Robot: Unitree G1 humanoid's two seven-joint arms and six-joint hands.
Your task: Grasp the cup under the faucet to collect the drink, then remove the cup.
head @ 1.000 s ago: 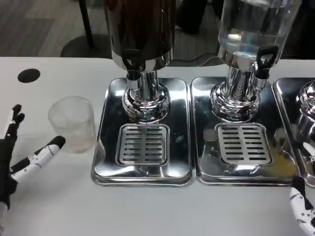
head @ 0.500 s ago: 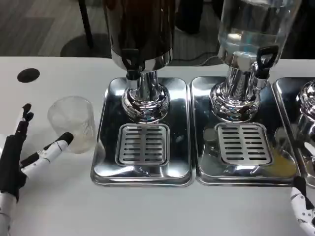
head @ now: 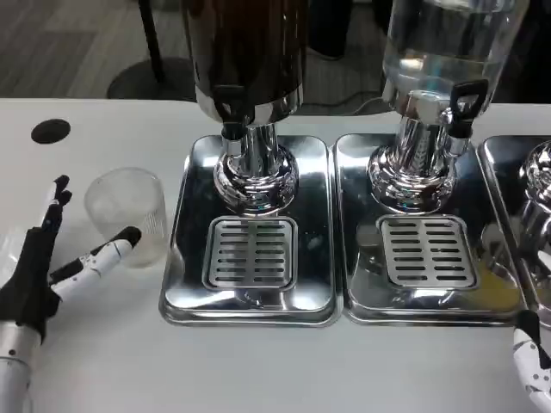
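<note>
A clear plastic cup [head: 127, 213] stands upright on the white table, left of the steel drip tray [head: 250, 297] under the dark drink dispenser [head: 245, 60]. Its black faucet tap [head: 229, 101] hangs above the tray's grille, with no cup under it. My left hand [head: 52, 271] lies just left of the cup with fingers spread apart; its thumb tip reaches the cup's near lower side, and I cannot tell if it touches. A small part of my right hand [head: 534, 366] shows at the bottom right corner, holding nothing that I can see.
A second dispenser [head: 439, 52] with clear liquid stands on its own drip tray [head: 426, 297] to the right, and a third tray edge [head: 529, 215] at far right. A black round hole [head: 50, 131] marks the table at the back left.
My left hand has moved forward and right toward the cup, its thumb now at the cup's lower side. The cup has not moved. The right hand has not moved.
</note>
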